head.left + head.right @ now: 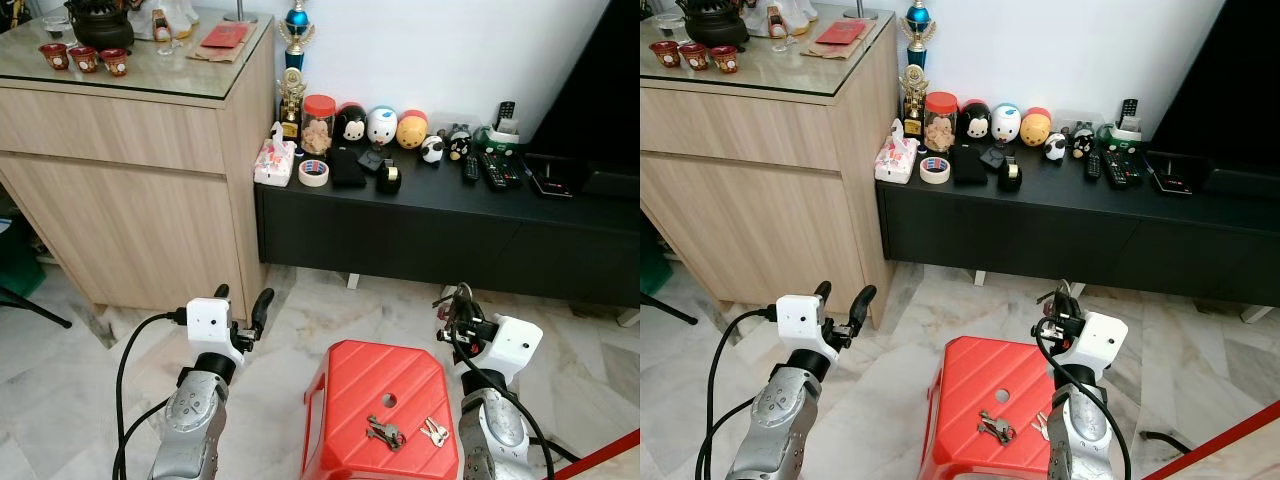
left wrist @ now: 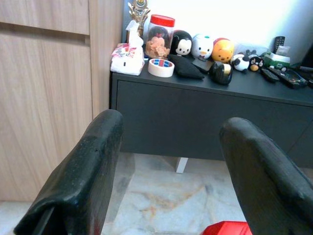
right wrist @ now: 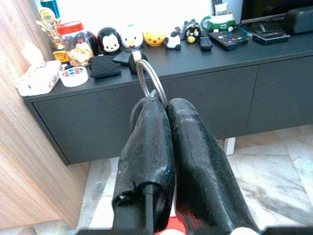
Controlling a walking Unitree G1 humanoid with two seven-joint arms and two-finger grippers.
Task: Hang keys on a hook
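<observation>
A marble floor, a pale wood cabinet (image 1: 130, 190) on the left and a long black console (image 1: 450, 220) against the white wall. In the foreground sits a red stool (image 1: 385, 400).

The right gripper (image 1: 455, 305) is up beside the stool, and its fingers are pinched tight together on a key ring (image 3: 146, 81). The wrist camera shows the silver ring poking out above the fingertips, and the head views show a dark bunch dangling at that gripper. So one set of keys is in hand and lifted.

The left gripper (image 1: 242, 300) hovers above the floor to the left of the stool, fingers spread wide, holding nothing.

By my reading the pickup is done and the carry is on. The hook has yet to be found, so the next move likely calls for turning or walking to locate it, then bringing the ring up with its loop free to slip over the hook.

The count: on the stool lie two more bunches, a dark one (image 1: 384, 432) and a lighter one (image 1: 433, 432) just beside it, near but apart. That makes three sets of keys, one stool and two grippers. On the console stand three round character toys (image 1: 381, 126), a tape roll (image 1: 314, 172) and a red-lidded jar (image 1: 318, 124).
</observation>
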